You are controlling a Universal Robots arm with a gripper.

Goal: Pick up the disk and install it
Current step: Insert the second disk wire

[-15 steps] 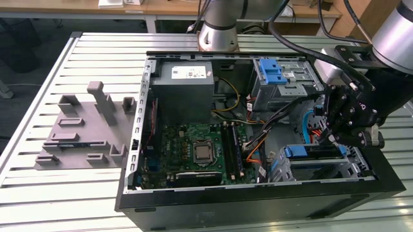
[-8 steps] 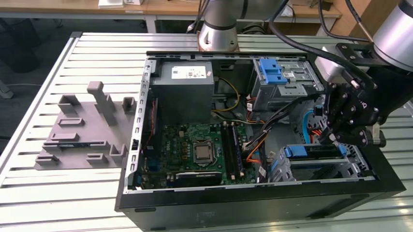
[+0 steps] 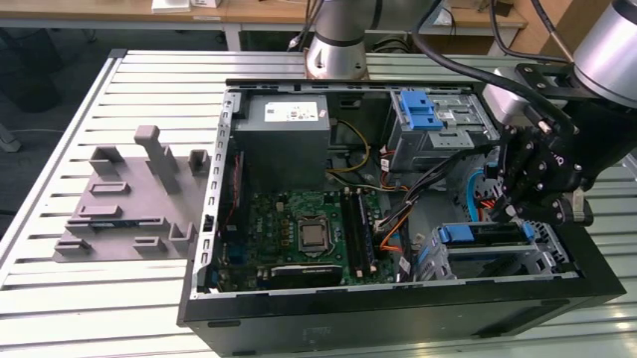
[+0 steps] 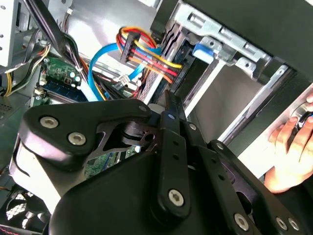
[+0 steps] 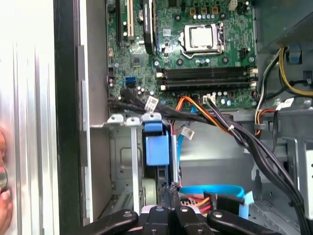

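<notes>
The disk (image 5: 157, 149) sits edge-on in the slot of the grey metal drive cage (image 5: 121, 156), with its blue plastic bracket tab facing the motherboard. In the exterior view the disk (image 3: 494, 234) lies in the cage (image 3: 545, 252) at the case's front on that view's right. My gripper (image 3: 526, 212) hangs just above that cage. In the first wrist view its fingertips (image 5: 171, 191) are pressed together at the disk's near end; I cannot tell if they touch it. My gripper (image 4: 168, 100) is shut, with nothing between the fingers.
The open computer case (image 3: 214, 224) lies on a slatted metal table (image 3: 130, 298). Inside it are the motherboard (image 3: 298, 231), a grey power supply box (image 3: 283, 123), a second cage with a blue latch (image 3: 418, 112) and many cables (image 5: 234, 132). A person's hand (image 4: 288, 152) rests beside the case. A grey fixture (image 3: 130, 201) stands on the exterior view's left.
</notes>
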